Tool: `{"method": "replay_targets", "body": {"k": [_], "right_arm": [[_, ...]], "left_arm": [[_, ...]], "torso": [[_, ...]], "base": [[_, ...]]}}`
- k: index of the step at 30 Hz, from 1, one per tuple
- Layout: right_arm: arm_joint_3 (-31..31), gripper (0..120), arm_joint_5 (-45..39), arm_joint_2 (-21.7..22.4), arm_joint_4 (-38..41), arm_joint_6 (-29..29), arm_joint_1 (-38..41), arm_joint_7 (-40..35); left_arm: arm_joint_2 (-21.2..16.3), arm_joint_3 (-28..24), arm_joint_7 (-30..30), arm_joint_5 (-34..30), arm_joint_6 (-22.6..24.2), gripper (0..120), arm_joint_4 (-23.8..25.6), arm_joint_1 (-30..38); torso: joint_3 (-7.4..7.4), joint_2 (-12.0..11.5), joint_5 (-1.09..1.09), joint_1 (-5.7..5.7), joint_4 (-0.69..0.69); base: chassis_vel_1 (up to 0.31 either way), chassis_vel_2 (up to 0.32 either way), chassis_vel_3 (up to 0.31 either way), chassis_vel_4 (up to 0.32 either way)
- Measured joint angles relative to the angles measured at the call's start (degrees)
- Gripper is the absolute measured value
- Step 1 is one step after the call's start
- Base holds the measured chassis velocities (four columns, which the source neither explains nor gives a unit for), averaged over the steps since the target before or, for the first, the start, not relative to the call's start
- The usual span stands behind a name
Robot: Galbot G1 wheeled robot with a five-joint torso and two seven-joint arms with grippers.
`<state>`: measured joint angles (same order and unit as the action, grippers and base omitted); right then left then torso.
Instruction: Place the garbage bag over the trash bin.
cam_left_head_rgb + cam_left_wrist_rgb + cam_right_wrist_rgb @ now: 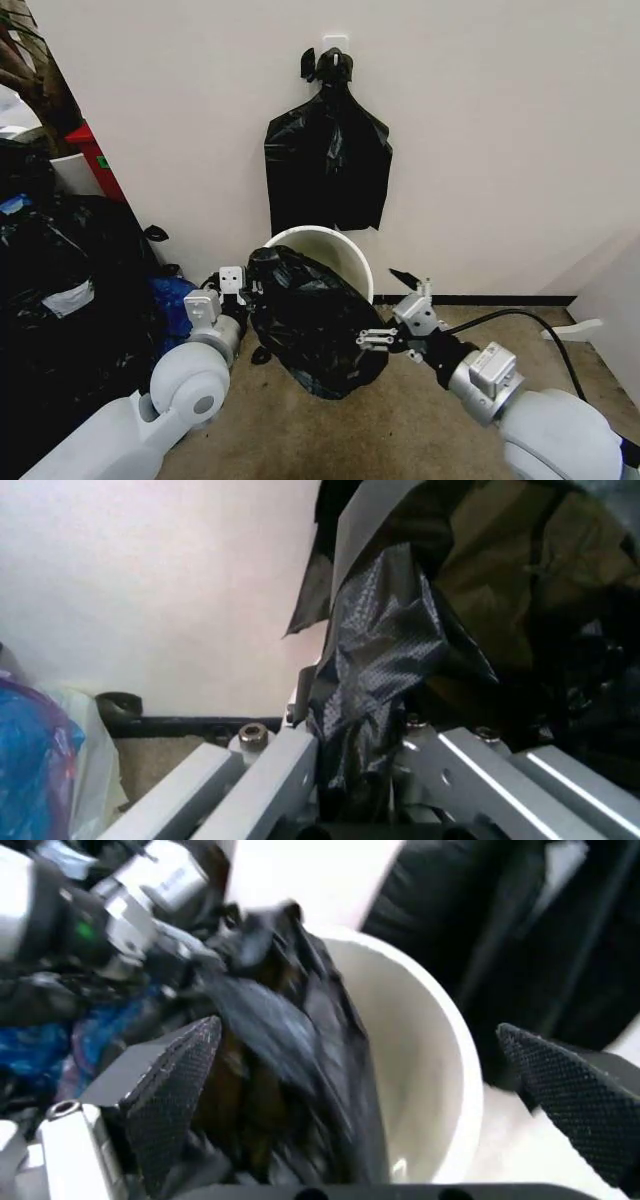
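The white trash bin (345, 252) stands on the floor against the wall. The black garbage bag (312, 328) hangs over the bin's near-left rim and down its front. My left gripper (246, 288) is at the bin's left side, shut on the bag's edge. The left wrist view shows the crinkled garbage bag (375, 667) pinched in my left gripper (350, 780). My right gripper (390, 308) is open at the bin's right front, beside the bag. In the right wrist view, my right gripper (358, 1033) spans the garbage bag (270, 1027) and the trash bin's rim (440, 1042).
A flat bunch of black bags (328, 160) hangs from a wall hook above the bin. A big heap of bulging black bags (60, 300) and a blue bag (172, 300) crowd the left. A black cable (545, 330) runs from my right gripper along my right arm.
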<state>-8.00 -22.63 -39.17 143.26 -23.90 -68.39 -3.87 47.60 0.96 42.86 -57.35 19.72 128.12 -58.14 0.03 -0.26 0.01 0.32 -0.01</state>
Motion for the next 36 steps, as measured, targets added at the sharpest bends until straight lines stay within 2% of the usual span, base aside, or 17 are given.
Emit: {"method": "replay_targets", "body": {"k": [7,10,12,16,19,23,24,30,31,35,36], "right_arm": [[4.5,97,0.1,0.3,-0.6,0.7,1.5,0.8],[5.4,87,-0.1,-0.1,-1.5,1.1,2.1,0.2],[5.5,84,-0.2,-0.3,-1.9,1.1,2.6,0.1],[5.5,68,0.0,-0.4,-3.2,1.1,3.1,-0.4],[5.3,67,0.3,-0.4,-3.6,1.1,2.9,-0.6],[4.9,54,0.6,-0.4,-4.2,1.0,2.5,-0.9],[4.9,54,0.6,-0.4,-4.2,1.0,2.5,-0.9],[4.4,33,0.6,-0.2,-4.4,1.5,2.1,-1.9],[4.1,27,0.5,-0.2,-4.4,1.6,2.0,-2.0],[4.0,19,0.1,-0.2,-4.5,2.2,1.9,-3.6],[4.0,11,-0.2,-0.3,-4.6,2.5,1.9,-4.5]], "left_arm": [[0.3,-1.2,0.0,0.3,0.4,2,0.9,0.7],[0.1,-1.4,-0.4,0.9,0.7,2,1.8,0.4],[-0.1,-1.4,-0.7,1.1,0.8,2,2.1,0.1],[-0.5,-1.3,-1.7,2.2,0.8,2,2.8,-0.5],[-0.8,-1.3,-2.4,2.9,0.8,2,3.1,-0.8],[-0.9,-1.2,-2.9,3.2,0.8,2,3.7,-0.8],[-0.9,-1.2,-2.9,3.2,0.8,2,3.7,-0.8],[-0.9,-1.0,-3.5,3.7,0.7,2,4.0,-1.4],[-0.9,-1.0,-3.7,3.9,0.7,2,4.0,-1.6],[-1.0,-0.5,-4.9,4.8,0.6,2,4.0,-2.3],[-1.0,-0.2,-6.1,5.9,0.6,2,3.9,-2.8]], "torso": [[0.00,0.0,0.00,0.00,-0.03],[0.00,0.0,0.00,0.00,-0.03],[0.00,0.0,0.00,0.00,-0.02],[0.00,0.0,0.00,0.00,-0.02],[0.00,0.0,0.00,0.00,-0.02],[0.00,0.0,0.00,0.00,-0.02],[0.00,0.0,0.00,0.00,-0.02],[0.00,0.0,0.00,0.00,-0.02],[0.00,0.0,0.00,0.00,-0.02],[0.00,0.0,0.00,0.00,-0.02],[0.00,0.0,0.00,0.00,-0.02]], "base": [[0.000,0.000,0.000,0.000],[0.000,0.000,0.000,0.000],[0.000,0.000,0.000,0.000],[0.000,0.000,0.000,0.000],[0.000,0.000,0.000,0.000],[0.000,0.000,0.000,0.000],[0.000,0.000,0.000,0.000],[0.000,0.000,0.000,0.000],[0.000,0.000,0.000,0.000],[0.000,0.000,0.000,0.000],[0.000,0.000,0.000,0.000]]}}
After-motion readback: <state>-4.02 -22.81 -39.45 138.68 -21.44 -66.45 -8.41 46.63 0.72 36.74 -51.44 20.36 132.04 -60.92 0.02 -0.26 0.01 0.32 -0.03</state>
